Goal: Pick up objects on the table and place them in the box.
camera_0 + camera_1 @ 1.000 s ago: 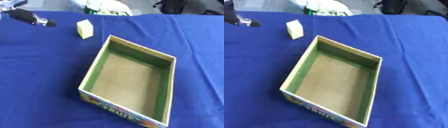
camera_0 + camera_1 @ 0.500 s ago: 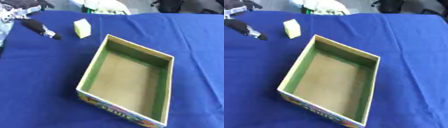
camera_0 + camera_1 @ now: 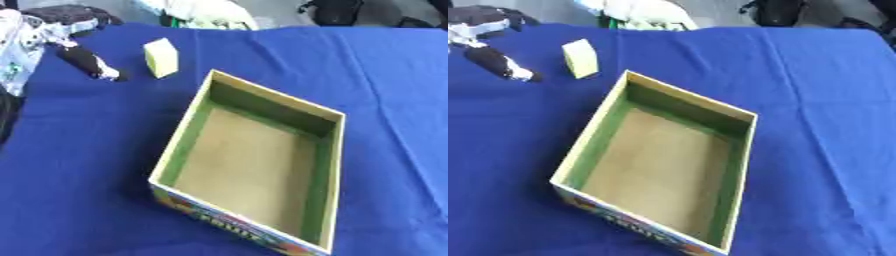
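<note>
Left hand (image 3: 83, 59) at far left, a finger extended toward the block (image 3: 161, 58); remaining fingers blurred, apparently relaxed. Block upright on blue tabletop (image 3: 385, 75), just beyond the open box (image 3: 254, 160).

Here's the box (image 3: 254, 165): an open cardboard tray sitting flat on the blue surface (image 3: 79, 165), turned askew so 1 corner points toward the bottom of the view. Its rim is pale yellow, the inner walls are green and the floor is plain brown, with nothing inside. The near outer wall carries colourful print, too blurred to read. Up and to the left, close beside the box's far-left corner but not touching it, stands 1 small block (image 3: 161, 58), pale yellow-green, upright on the cloth, its broad side facing the box.
</note>
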You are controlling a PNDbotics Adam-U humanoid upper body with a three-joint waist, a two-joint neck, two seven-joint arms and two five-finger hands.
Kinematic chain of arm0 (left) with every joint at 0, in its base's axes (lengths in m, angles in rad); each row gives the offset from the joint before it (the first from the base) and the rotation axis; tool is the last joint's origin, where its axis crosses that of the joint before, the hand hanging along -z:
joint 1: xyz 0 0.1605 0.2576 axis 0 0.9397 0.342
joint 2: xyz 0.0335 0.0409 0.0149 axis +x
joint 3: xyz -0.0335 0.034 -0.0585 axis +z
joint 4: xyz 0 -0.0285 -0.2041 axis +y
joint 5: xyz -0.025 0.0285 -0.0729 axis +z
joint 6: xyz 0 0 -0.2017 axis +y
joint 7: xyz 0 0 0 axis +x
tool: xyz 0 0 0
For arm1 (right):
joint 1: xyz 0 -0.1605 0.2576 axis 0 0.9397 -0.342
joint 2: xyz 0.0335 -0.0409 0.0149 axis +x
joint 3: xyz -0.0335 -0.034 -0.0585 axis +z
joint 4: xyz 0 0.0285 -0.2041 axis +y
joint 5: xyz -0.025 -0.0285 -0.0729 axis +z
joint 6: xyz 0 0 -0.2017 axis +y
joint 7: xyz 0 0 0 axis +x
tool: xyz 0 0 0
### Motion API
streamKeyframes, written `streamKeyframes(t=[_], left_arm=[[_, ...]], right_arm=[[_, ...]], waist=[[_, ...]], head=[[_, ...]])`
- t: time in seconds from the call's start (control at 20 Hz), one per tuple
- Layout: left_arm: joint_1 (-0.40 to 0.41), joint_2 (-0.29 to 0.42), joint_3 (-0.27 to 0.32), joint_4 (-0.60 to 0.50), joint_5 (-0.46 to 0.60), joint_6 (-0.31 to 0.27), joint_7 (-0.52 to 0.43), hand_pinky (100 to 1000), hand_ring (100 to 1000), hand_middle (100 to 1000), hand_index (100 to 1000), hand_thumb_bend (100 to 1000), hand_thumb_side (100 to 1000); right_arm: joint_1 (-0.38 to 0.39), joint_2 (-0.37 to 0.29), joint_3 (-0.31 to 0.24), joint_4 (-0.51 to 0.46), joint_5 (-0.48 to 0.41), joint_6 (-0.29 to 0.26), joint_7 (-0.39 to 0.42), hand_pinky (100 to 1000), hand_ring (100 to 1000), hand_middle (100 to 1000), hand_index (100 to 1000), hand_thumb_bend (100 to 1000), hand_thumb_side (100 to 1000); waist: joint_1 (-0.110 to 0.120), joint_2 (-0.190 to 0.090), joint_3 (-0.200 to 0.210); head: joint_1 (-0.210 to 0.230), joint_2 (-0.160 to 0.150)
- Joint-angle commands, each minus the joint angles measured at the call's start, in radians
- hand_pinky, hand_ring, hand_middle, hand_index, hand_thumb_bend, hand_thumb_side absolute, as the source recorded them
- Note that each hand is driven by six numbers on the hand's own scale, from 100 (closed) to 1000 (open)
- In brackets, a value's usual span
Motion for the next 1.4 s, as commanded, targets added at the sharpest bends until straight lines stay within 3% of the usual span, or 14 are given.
streamKeyframes(t=[0.05, 0.7, 1.1, 1.4], left_arm=[[-0.039, 0.008, 0.012, -0.012, 0.021, 0.011, 0.003, 823, 916, 959, 1000, 597, 523], [-0.052, 0.002, 0.023, -0.007, 0.054, 0.056, 0.02, 821, 922, 986, 992, 649, 595], [-0.051, 0.001, 0.027, -0.002, 0.136, 0.073, 0.013, 816, 916, 1000, 973, 641, 620], [-0.044, 0.006, 0.033, 0.005, 0.12, 0.112, 0.036, 776, 883, 991, 959, 601, 609]], right_arm=[[-0.01, -0.019, -0.005, -0.021, -0.002, -0.002, 0.004, 584, 633, 559, 798, 100, 1000], [-0.03, -0.016, -0.006, -0.021, -0.006, -0.004, 0.006, 582, 629, 555, 799, 100, 1000], [-0.037, -0.011, -0.006, -0.021, -0.007, -0.003, 0.008, 582, 628, 554, 800, 100, 1000], [-0.05, -0.009, -0.006, -0.021, -0.008, -0.003, 0.006, 581, 626, 550, 799, 100, 1000]], waist=[[0.005, -0.016, -0.007], [0.031, 0.018, -0.063], [0.036, 0.034, -0.069], [0.041, 0.048, -0.085]], head=[[0.008, -0.016], [0.038, -0.044], [0.047, -0.048], [0.058, -0.062]])
